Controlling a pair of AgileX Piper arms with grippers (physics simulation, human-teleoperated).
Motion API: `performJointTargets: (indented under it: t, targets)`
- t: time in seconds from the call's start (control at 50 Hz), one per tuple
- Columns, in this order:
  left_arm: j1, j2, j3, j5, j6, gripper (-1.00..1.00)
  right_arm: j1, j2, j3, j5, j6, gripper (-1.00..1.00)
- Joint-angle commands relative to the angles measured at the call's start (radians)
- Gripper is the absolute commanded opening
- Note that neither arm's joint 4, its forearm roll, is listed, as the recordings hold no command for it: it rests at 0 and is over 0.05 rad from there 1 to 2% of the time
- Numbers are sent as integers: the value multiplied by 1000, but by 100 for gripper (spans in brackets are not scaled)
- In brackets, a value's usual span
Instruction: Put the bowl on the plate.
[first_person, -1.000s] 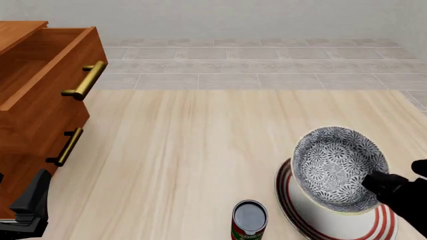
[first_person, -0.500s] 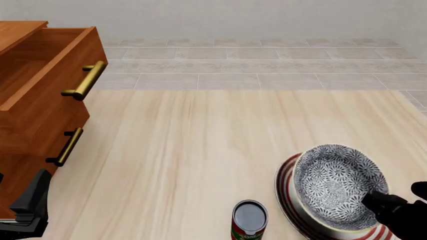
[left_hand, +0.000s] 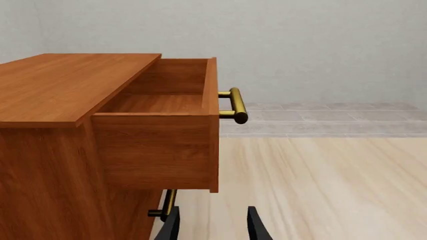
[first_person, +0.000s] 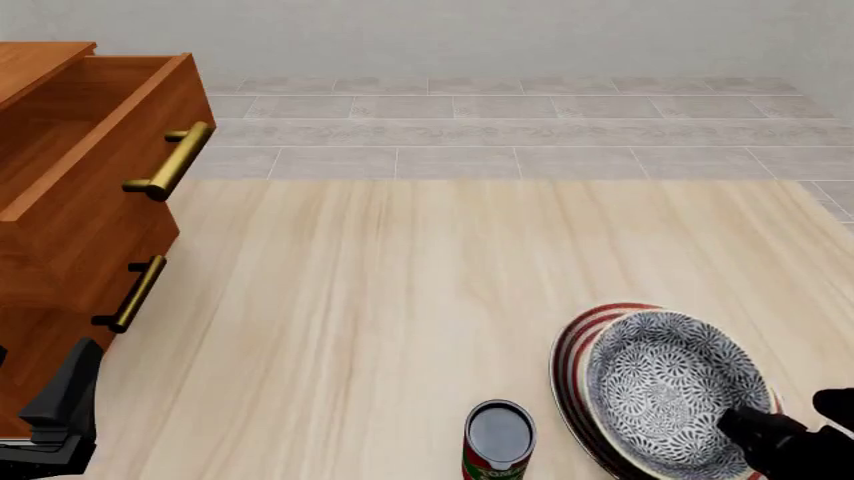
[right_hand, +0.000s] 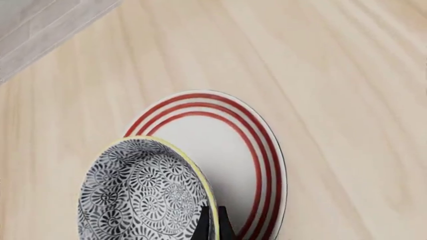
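The bowl (first_person: 673, 388) has come lower than half a second ago and now lies over the red-ringed plate (first_person: 571, 352), its rim pinched by the right tool (right_hand: 210, 223), while the left tool (left_hand: 212, 226) stays spread near the drawer cabinet (left_hand: 80, 145).

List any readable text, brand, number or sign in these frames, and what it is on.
None can be read.
The can: red and green label with pale marks at the picture's edge, cut off and too small to read.
The bowl, plate and drawer unit: no lettering.
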Motion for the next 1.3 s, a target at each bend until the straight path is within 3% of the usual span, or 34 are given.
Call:
performJointTargets:
  t: [0.02, 0.12, 0.14, 0.5, 0.76, 1.04, 1.3]
  targets:
    - [0, 0, 0, 0, 0, 100, -11, 44, 10, -47, -1, -100]
    - [0, 0, 0, 0, 0, 100, -18, 58, 9, -68, -4, -100]
    - [0, 0, 0, 0, 0, 100, -19, 60, 9, -70, -3, 100]
    - [0, 0, 0, 0, 0, 100, -34, 21, 4, -35, -13, 100]
    - [0, 0, 0, 0, 0, 100, -58, -57, -69, 85, -36, 100]
    - [0, 0, 0, 0, 0, 100, -74, -147, -239, 272, -90, 100]
    - [0, 0, 0, 0, 0, 100, -46, -163, -419, 376, -128, 100]
